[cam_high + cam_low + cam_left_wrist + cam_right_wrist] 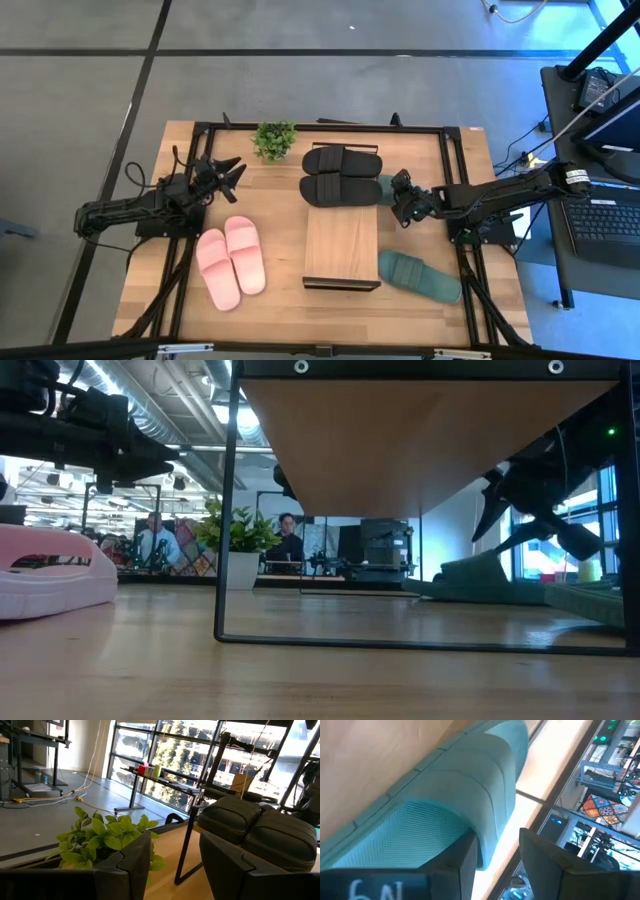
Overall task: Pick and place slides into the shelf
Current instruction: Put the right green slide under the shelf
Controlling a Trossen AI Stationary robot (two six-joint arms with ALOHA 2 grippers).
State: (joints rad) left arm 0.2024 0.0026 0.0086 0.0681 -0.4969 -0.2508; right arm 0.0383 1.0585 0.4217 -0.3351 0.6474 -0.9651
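Note:
The shelf (342,245) stands mid-table, with the black slides (341,175) side by side on the far end of its plank top; they also show in the left wrist view (260,827). The pink slides (231,261) lie soles down on the table to its left. One green slide (420,276) lies near the shelf's right near corner. The other green slide (386,186) lies by the shelf's right far side. My right gripper (404,205) is open at this slide (470,805). My left gripper (230,176) hangs open over the table's left far part. My right gripper's fingers (462,865) stand on either side of the green slide's side edge by the strap (490,842). A gap shows between that edge and the outer finger. Whether the inner finger touches the slide, I cannot tell. The slide lies on the table (475,575).
A small potted plant (274,139) stands at the table's far edge, just ahead of my left gripper (172,870). The dark table frame (200,128) runs around the edges. A laptop (605,215) sits on a stand off the table's right. People sit in the room beyond.

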